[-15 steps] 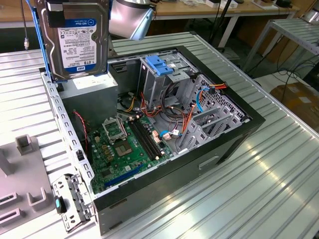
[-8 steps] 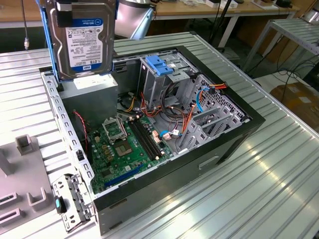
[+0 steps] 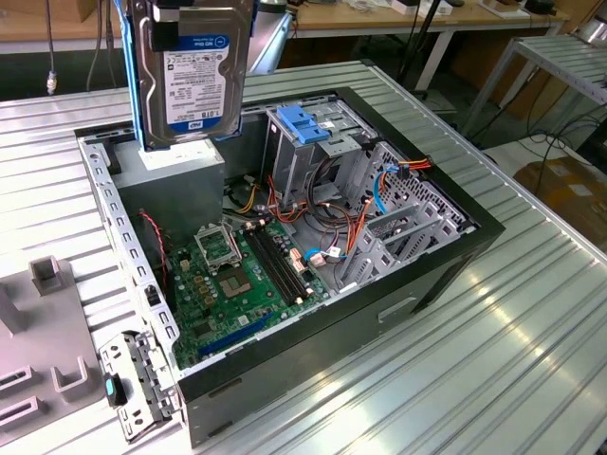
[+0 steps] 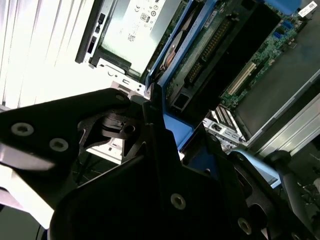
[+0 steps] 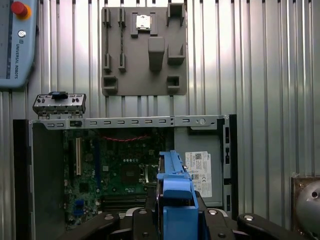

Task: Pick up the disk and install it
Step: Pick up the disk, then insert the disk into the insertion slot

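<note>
Observed gripper [image 5: 176, 217] clamped on the disk [image 3: 190, 71], held on edge with label facing outward, raised above the open computer case [image 3: 446, 256], grey power supply box [image 3: 180, 175] beneath it.

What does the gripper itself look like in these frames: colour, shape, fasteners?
The gripper is matte black, built from thick angular plates with flat faces and chamfered edges. Small round silver screws sit in the plates, some in recessed holes. In the first wrist view the gripper looks the same: black blocks dotted with silver screw heads.
</note>
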`<control>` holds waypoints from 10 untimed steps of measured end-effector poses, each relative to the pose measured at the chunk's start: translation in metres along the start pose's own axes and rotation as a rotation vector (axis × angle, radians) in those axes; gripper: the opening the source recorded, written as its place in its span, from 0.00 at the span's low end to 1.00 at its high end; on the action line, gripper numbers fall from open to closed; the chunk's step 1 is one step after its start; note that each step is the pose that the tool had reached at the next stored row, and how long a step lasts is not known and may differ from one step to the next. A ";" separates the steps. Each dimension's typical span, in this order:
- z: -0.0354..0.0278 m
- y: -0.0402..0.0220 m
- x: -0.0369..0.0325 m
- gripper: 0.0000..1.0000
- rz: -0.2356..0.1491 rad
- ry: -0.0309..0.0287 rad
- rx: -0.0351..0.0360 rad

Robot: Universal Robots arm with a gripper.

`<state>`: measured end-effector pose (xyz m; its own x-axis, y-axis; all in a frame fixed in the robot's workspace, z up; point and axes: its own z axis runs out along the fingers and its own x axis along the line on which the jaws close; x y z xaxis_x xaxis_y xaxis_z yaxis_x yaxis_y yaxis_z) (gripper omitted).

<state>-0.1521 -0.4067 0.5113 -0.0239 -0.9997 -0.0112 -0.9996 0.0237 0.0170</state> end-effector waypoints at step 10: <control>0.0000 -0.0004 -0.0001 0.37 0.000 0.0000 0.0000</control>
<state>-0.1518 -0.4066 0.5113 -0.0238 -0.9997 -0.0112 -0.9996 0.0236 0.0171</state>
